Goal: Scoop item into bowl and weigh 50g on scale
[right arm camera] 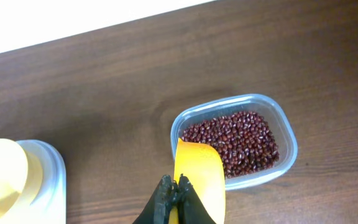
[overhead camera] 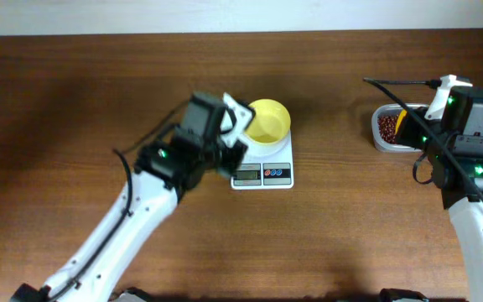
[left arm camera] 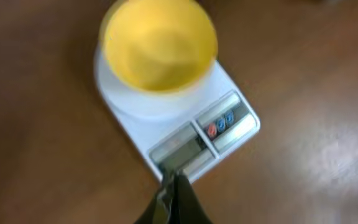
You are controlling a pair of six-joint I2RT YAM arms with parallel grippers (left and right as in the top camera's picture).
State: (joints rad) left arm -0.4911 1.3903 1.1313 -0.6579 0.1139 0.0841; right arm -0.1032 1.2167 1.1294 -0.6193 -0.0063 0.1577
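The beans (right arm camera: 238,140) lie in a loose heap inside a clear tub (right arm camera: 289,140) near the right edge of the tabletop (overhead camera: 74,101), towards the far side. They are tiny, hard, smooth grains. Each is likely light, and together they should flow and roll like gravel, so no claw could pinch them; they have to be carried in a cupped tool.

That tool is the yellow scoop (right arm camera: 201,171). The right claw (right arm camera: 176,198) is clamped on its handle end, with the cup pointing at the tub's near-left wall. The cup looks empty, and I cannot tell whether it touches the rim. The grip on the handle looks right. I judge that the cup must be pushed low into the heap and then kept level, since a tilt would spill beans across the tabletop. The tub is thin and probably light, so a hard push could slide it.

The bowl (left arm camera: 160,43) sits empty on the scale (left arm camera: 135,106) near the middle of the tabletop. It is light plastic and easy to nudge off the platform. The left claw (left arm camera: 174,186) has its fingers together and holds nothing, with its tip well above the scale's display side.
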